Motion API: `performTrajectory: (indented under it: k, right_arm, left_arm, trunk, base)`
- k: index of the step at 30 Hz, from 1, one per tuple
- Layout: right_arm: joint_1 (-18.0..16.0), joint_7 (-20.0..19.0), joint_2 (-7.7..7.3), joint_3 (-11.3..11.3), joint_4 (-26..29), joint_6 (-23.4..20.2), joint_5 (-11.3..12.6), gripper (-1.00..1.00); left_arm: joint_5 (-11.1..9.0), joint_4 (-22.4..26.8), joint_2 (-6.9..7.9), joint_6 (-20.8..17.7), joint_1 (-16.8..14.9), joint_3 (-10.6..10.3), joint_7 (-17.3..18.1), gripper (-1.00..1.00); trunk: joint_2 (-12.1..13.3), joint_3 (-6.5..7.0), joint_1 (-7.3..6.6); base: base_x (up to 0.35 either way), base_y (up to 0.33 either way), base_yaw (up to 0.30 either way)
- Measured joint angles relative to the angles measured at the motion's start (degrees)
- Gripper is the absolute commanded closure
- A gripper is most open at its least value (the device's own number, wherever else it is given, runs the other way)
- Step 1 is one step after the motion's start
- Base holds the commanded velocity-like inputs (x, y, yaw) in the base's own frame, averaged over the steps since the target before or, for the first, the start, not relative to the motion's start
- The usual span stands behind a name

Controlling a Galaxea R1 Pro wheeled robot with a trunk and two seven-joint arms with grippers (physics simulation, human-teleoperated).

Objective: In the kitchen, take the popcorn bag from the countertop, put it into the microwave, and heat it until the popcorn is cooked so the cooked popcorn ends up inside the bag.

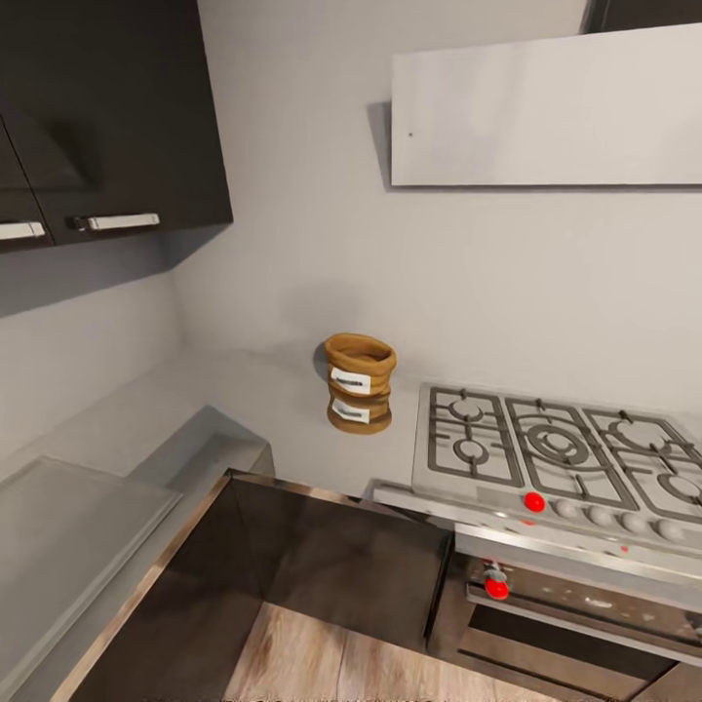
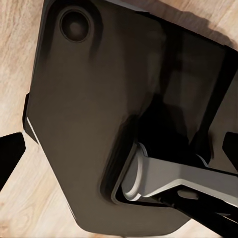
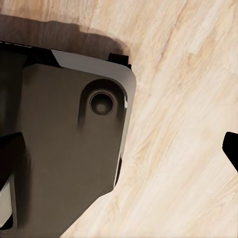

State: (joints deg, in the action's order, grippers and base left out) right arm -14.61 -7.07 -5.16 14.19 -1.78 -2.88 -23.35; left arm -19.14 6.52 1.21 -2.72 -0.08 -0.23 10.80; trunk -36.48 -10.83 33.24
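So I'm parked in the kitchen corner, and from the head view the two sacks (image 1: 360, 396) sit dead centre of the frame, stacked one on top of the other on the grey desk (image 1: 283, 409) near the back wall. Both show a white label facing me. The top sack's mouth is open, but I can't make out any kernels from this angle. Just right of them is the gas hob (image 1: 561, 453) with its grates, red knob on the front, and the dark oven (image 1: 585, 614) under it in the lower right. White hood (image 1: 546, 107) is upper right, dark wall cabinets (image 1: 107, 117) upper left with their steel handles. Wood floor (image 1: 322, 663) peeks out at the bottom.

Both wrist views just look down at that pale wood floor and the dark base (image 2: 99, 124) of the robot. Dark finger tips poke in at the frame edges, one per side, so the jaws look apart on both arms, clamped on nothing.
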Motion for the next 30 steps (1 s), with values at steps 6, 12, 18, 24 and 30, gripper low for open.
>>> performTrajectory:
  k: [6, 12, 18, 24, 30]
  right_arm:
    - [0.0, 0.0, 0.00, 0.0, 0.0, 0.1, 0.1, -1.00]
    - [0.0, 0.0, 0.09, -0.1, 0.0, 0.1, 0.0, -1.00]
    - [0.0, 0.0, 0.09, -0.1, 0.0, 0.2, -0.1, -1.00]
    - [0.0, -0.3, 0.01, -0.1, 0.0, 1.0, -0.1, -1.00]
    - [0.0, -0.7, 0.00, 0.0, 0.0, 1.6, 0.0, -1.00]
  left_arm:
    - [0.0, 0.0, 0.00, 0.0, 0.0, 0.0, 0.0, -1.00]
    - [0.1, 0.0, 0.00, 0.0, 0.0, 0.0, 0.0, -1.00]
    - [0.1, 0.0, 0.00, 0.0, 0.0, 0.0, 0.0, -1.00]
    - [0.1, 0.0, 0.00, 0.1, 0.0, 0.0, 0.0, -1.00]
    - [0.1, 0.0, 0.00, 0.1, 0.0, 0.1, 0.0, -1.00]
  trunk:
    - [0.0, -0.54, 0.00]
    - [0.0, -1.08, 0.00]
    - [0.0, -1.62, 0.00]
    - [0.0, -2.17, 0.00]
    - [0.0, -2.70, 0.00]
  base:
    - [0.000, 0.000, 0.000]
    - [0.000, 0.000, 0.000]
    - [0.000, 0.000, 0.002]
    - [0.000, 0.000, 0.041]
    - [0.000, 0.000, -0.127]
